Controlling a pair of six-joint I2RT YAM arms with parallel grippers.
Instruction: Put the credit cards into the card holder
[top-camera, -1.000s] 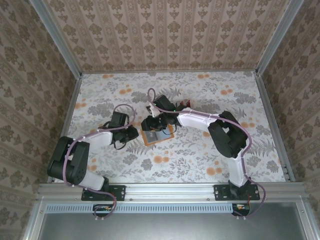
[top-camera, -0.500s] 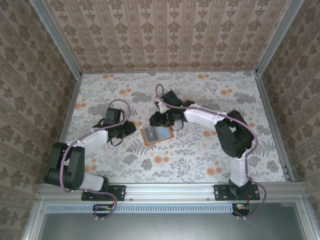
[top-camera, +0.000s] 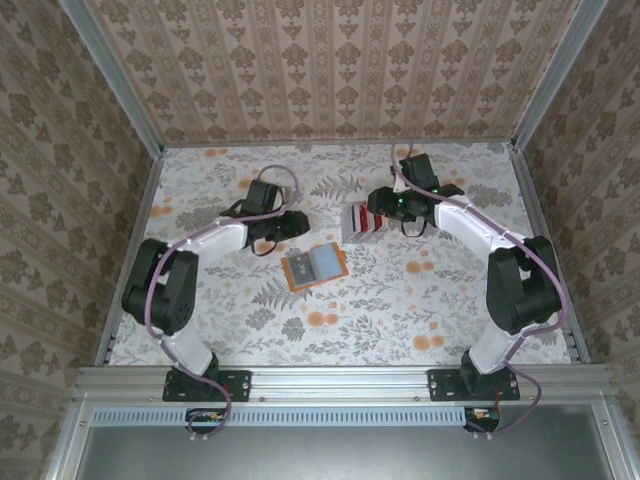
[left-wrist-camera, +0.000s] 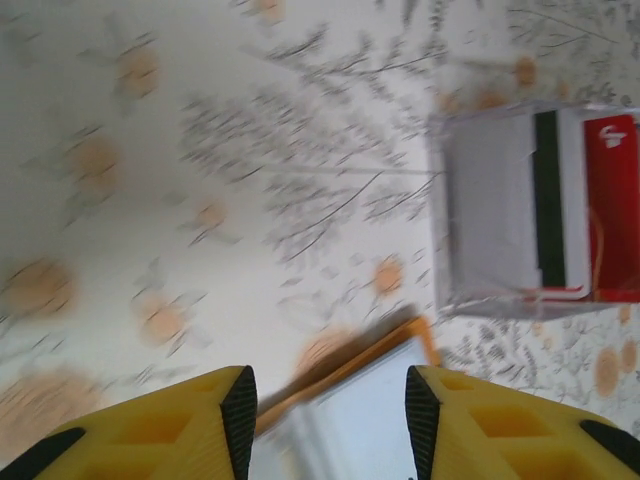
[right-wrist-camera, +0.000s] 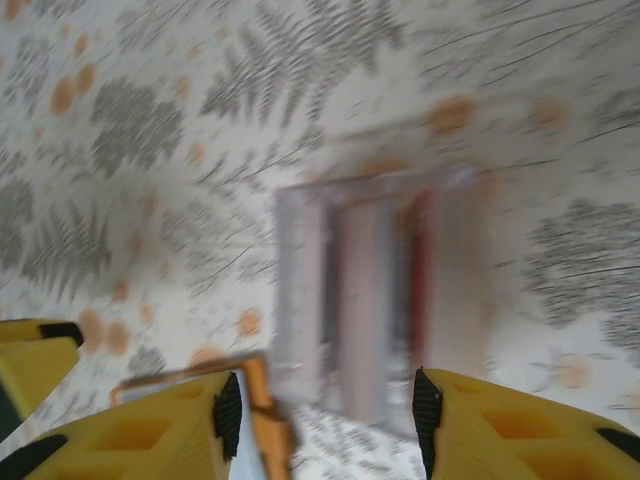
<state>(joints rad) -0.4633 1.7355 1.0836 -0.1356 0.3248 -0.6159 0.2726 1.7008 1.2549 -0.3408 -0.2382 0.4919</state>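
Evidently left gripper (left-wrist-camera: 328, 402) and right gripper (right-wrist-camera: 326, 415) gape empty; credit cards (right-wrist-camera: 375, 310) blurred, card holder (left-wrist-camera: 385, 350) cut off.

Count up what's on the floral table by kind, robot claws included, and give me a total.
Orange card holder: 1
Pile of credit cards: 1
Claws: 2, the left claw and the right claw
Total: 4

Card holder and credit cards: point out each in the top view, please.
card holder (top-camera: 291, 271), top external view, on its orange left border.
credit cards (top-camera: 358, 221), top external view, on the middle of the striped stack.
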